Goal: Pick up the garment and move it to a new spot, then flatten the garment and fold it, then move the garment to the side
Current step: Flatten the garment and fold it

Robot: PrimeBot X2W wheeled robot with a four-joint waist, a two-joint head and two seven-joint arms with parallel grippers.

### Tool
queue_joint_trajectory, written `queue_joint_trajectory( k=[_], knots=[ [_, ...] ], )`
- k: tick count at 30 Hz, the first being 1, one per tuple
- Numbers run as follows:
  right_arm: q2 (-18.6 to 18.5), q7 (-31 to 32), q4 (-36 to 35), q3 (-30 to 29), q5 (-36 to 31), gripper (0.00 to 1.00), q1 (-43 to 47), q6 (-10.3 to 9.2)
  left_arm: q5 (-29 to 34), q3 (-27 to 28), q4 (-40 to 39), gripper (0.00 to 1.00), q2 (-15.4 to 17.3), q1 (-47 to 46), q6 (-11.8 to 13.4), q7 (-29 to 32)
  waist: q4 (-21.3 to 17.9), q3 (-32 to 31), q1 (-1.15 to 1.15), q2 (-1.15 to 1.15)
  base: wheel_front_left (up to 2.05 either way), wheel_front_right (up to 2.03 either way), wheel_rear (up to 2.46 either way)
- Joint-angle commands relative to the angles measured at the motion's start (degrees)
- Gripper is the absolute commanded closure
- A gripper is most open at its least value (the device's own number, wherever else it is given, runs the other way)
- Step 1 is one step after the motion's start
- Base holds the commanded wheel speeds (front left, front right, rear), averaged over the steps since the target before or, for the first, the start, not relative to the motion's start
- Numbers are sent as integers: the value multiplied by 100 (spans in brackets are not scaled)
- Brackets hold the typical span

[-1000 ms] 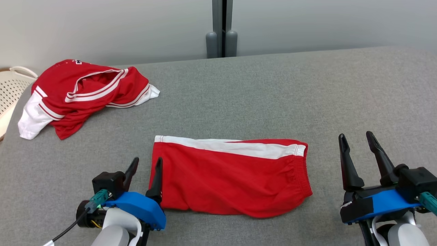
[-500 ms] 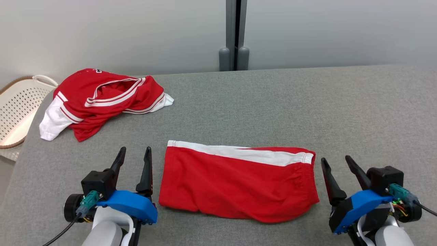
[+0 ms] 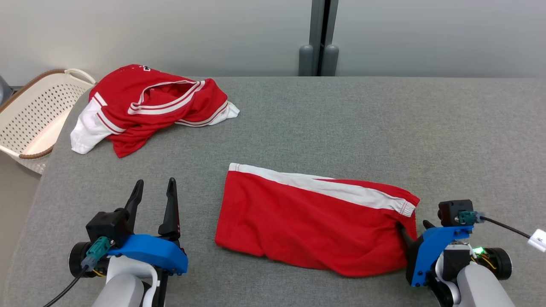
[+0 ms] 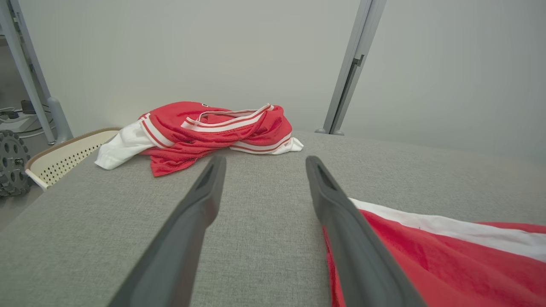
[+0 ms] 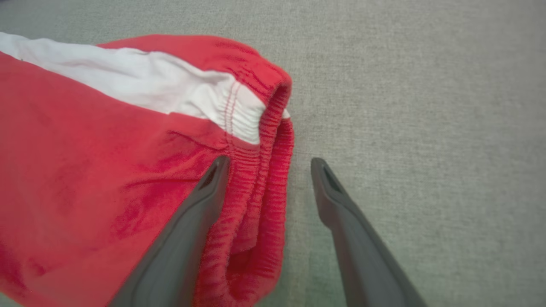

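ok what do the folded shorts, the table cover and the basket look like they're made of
folded shorts: soft matte knit, probably polyester; gathered elastic waistband, limp folds. table cover: grey woven fabric, matte; flecked weave shows. basket: cream plastic likely; perforated walls, brown rim.

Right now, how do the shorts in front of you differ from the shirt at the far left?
The shorts lie spread flat; the shirt sits in a crumpled heap. The shorts are near the front edge; the shirt is at the far left corner by the basket. The open right gripper straddles the shorts' edge; nothing touches the shirt. Both are red with white trim.
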Motion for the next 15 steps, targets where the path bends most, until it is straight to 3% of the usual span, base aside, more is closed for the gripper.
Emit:
queue_joint_trajectory(
  k=[1,5,7,9,10,15],
  knots=[
    [-24,75,160,-4,51,0,-155,3,-30,34,-19,0,34,14,11,-24,35,29,0,-1,0,0,0],
    [-68,302,621,-8,180,0,-418,2,-15,21,-9,0,41,33,23,-29,69,55,0,-1,0,0,0],
    [-84,351,785,51,269,52,-507,3,-54,7,-3,0,8,48,-8,-31,76,60,0,-1,0,0,0],
    [-98,404,936,124,367,77,-576,2,-65,-17,0,0,-9,53,-37,-31,68,63,0,-1,0,0,0],
    [-106,415,999,165,423,100,-611,2,-59,-37,10,0,-10,52,-46,-31,58,65,0,-1,0,0,0],
    [-250,435,1126,537,778,100,-821,2,-128,-78,3,0,-81,62,-68,-23,-52,56,0,-1,0,0,0]
  ],
)
